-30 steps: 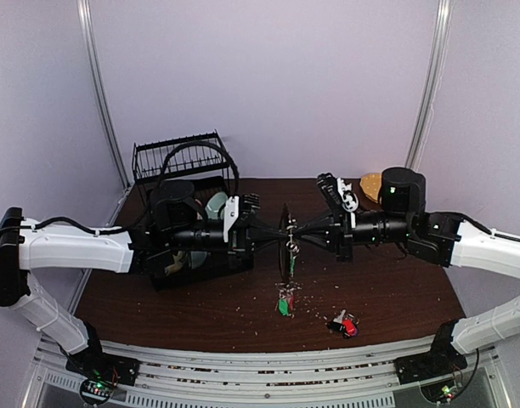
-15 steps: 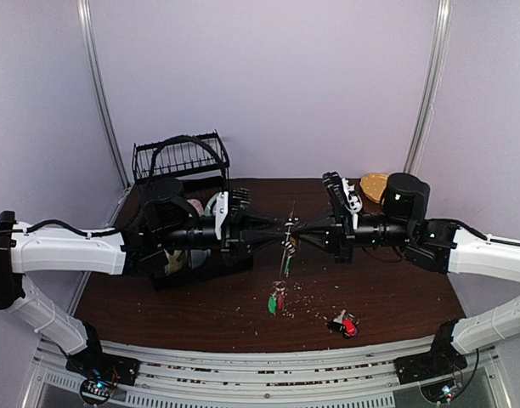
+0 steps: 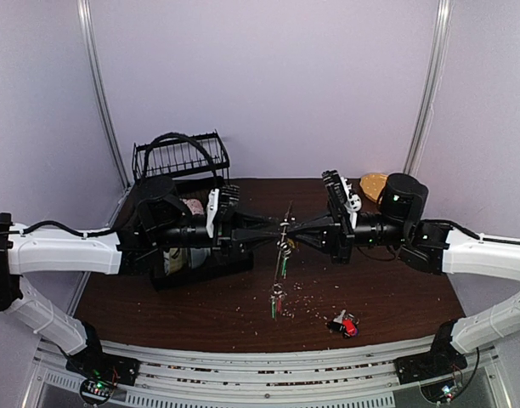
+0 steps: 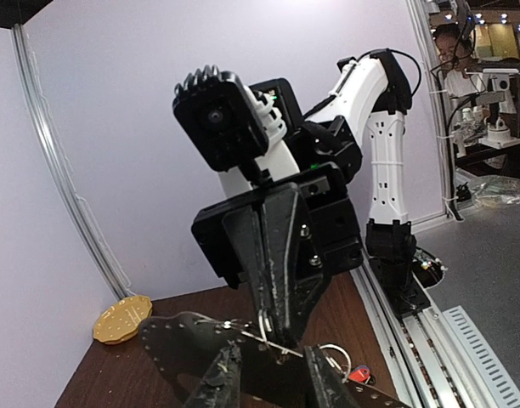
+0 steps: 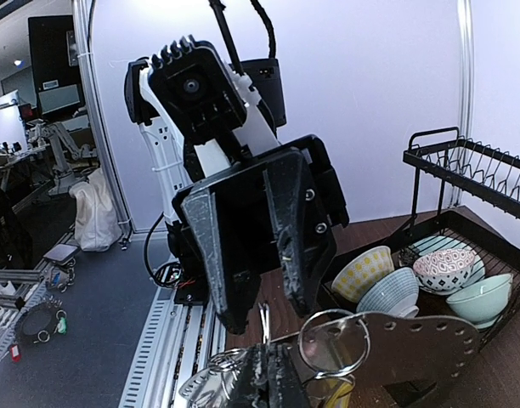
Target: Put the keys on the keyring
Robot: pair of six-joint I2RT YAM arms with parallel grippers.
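the right gripper (image 4: 273,327) is pinched shut on the edge of the keyring (image 5: 413,344), holding it in the air above the middle of the table (image 3: 396,289). the left gripper (image 5: 267,316) faces it with its jaws spread apart, one on either side of that same edge. keys (image 3: 282,257) dangle beneath the keyring, and red- and black-tagged keys (image 3: 343,324) lie on the table toward the right arm's side.

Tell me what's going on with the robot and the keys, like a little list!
keyring: held up edge-on between both arms
right gripper: shut on the keyring
left gripper: open, at the keyring
hanging key: green tag, dangling below the keyring
loose on table: red-black key bunch
behind: dish rack with bowls, tan plate
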